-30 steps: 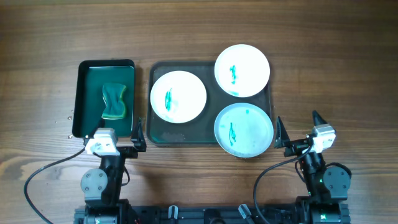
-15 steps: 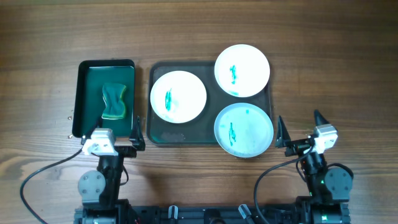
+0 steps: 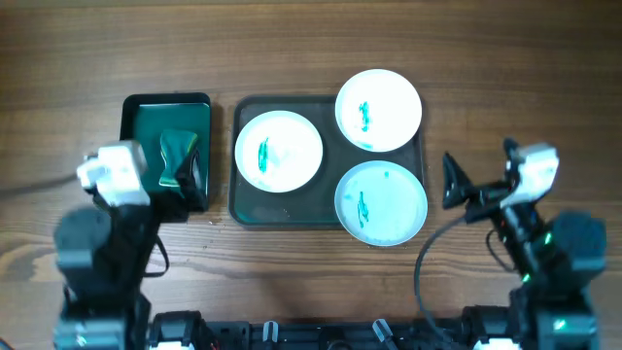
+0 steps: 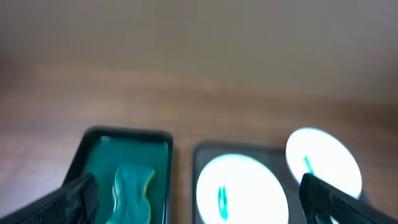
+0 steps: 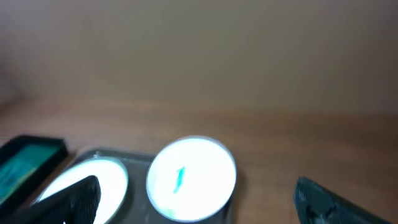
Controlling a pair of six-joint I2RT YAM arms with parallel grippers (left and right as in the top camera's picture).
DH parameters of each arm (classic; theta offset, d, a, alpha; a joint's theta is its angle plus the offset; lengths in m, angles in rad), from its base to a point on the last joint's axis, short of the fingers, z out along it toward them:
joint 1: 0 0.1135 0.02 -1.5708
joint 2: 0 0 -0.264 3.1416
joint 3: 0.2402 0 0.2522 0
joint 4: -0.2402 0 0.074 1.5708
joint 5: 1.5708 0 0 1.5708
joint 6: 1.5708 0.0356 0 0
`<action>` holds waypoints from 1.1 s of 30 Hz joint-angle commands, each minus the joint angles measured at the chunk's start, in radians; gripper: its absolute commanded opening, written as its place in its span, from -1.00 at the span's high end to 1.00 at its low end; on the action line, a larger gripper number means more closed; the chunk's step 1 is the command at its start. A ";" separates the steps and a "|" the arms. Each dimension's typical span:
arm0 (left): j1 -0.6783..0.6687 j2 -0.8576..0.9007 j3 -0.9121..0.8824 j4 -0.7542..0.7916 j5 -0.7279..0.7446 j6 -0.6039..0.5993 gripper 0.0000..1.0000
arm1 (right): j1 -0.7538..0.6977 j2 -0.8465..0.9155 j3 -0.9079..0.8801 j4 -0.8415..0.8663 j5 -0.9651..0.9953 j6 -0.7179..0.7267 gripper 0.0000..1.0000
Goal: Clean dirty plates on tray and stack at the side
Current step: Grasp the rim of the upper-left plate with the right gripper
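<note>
Three white plates with teal smears lie on the dark grey tray [image 3: 243, 209]: one at the left [image 3: 279, 149], one far right [image 3: 378, 109], one near right [image 3: 381, 202]. My left gripper [image 3: 165, 185] is open and empty, raised over the near end of the small black tray, beside the sponge. Its blurred wrist view shows the jaws [image 4: 199, 208] wide apart, with the left plate [image 4: 242, 186] and far right plate [image 4: 323, 162] ahead. My right gripper [image 3: 481, 175] is open and empty, right of the grey tray. Its jaws [image 5: 199, 202] frame a plate [image 5: 191, 177].
A smaller black tray with a green inside [image 3: 136, 117] stands left of the grey tray and holds a green and yellow sponge [image 3: 178, 157]. The sponge [image 4: 132, 190] also shows in the left wrist view. Bare wooden table surrounds both trays.
Both arms have lifted and moved forward from the near table edge. The left gripper now hangs over the small tray by the sponge. The right gripper sits level with the near right plate.
</note>
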 commanded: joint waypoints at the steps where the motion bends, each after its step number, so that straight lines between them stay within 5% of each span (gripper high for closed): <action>1: 0.001 0.211 0.221 -0.184 0.012 -0.006 -1.00 | 0.004 0.217 0.266 -0.208 -0.055 0.007 -0.99; 7: -0.003 0.495 0.469 -0.438 0.037 -0.010 -1.00 | 0.004 0.581 0.692 -0.635 -0.050 0.005 -0.99; 13: -0.003 0.623 0.470 -0.528 0.135 -0.010 -1.00 | 0.005 0.799 0.713 -0.595 -0.180 0.061 -0.99; 20: -0.003 0.672 0.470 -0.483 0.134 -0.020 -1.00 | 0.123 1.060 0.718 -0.538 -0.216 0.179 -0.53; 23: -0.003 0.704 0.470 -0.465 -0.014 -0.240 -1.00 | 0.232 1.174 0.740 -0.470 -0.151 0.277 -0.42; 33: -0.002 0.840 0.470 -0.558 -0.270 -0.328 -1.00 | 0.489 1.467 0.837 -0.357 0.016 0.459 -0.02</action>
